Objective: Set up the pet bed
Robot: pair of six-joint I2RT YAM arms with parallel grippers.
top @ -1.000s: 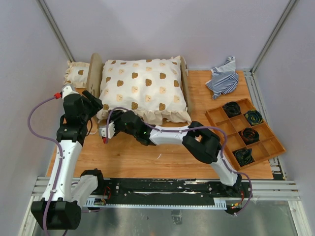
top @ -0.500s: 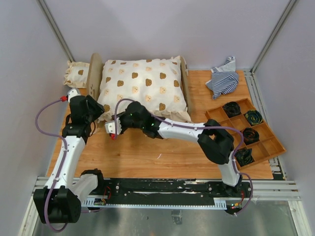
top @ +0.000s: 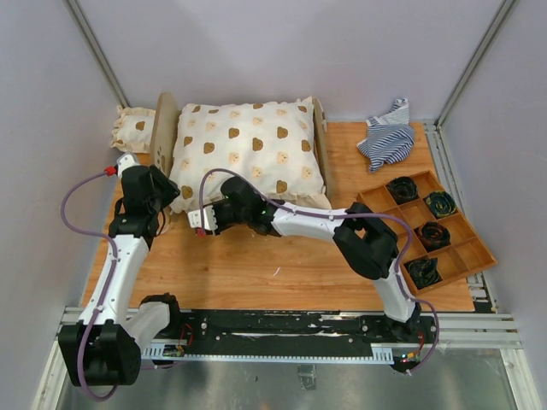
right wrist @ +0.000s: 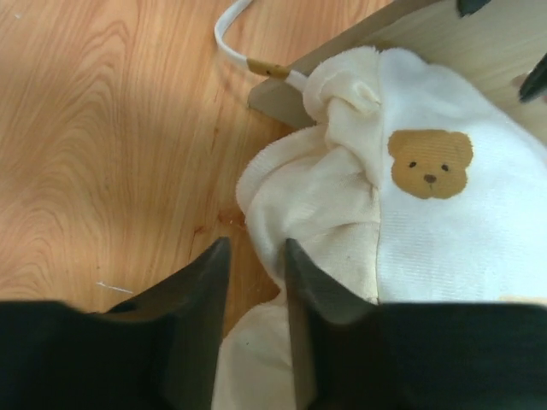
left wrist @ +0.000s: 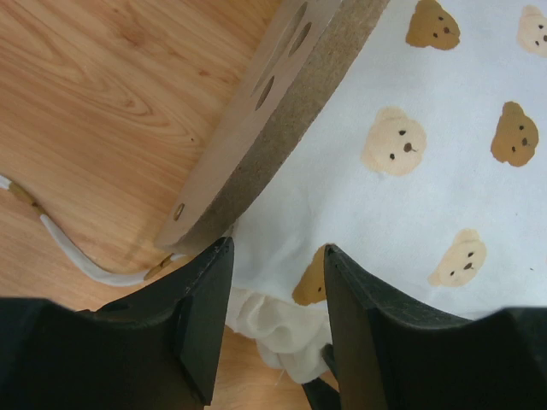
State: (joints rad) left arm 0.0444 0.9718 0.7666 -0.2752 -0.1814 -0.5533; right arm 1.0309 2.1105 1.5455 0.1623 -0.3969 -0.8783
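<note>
The pet bed is mostly hidden under a large cream bear-print cushion (top: 248,154); only its wooden end boards (top: 164,126) show. My left gripper (top: 173,195) hovers at the cushion's front-left corner. In the left wrist view its jaws (left wrist: 277,249) stand open over the cushion's frill (left wrist: 273,316), beside the end board (left wrist: 282,111). My right gripper (top: 203,222) is just in front of the same corner. Its jaws (right wrist: 256,248) are narrowly open, with bare wood between the tips and the frill (right wrist: 316,188) against the right finger.
A small bear-print cushion (top: 132,130) lies outside the left end board. A blue-and-white striped cloth (top: 386,137) is crumpled at the back right. A compartmented wooden tray (top: 468,254) with dark rolled items sits at the right. A white cord (right wrist: 231,38) trails from the bed's corner.
My right gripper has moved right and toward the front, by the cushion's front-left corner. The cushion's front edge has shifted back a little. My left gripper has edged nearer to the corner.
</note>
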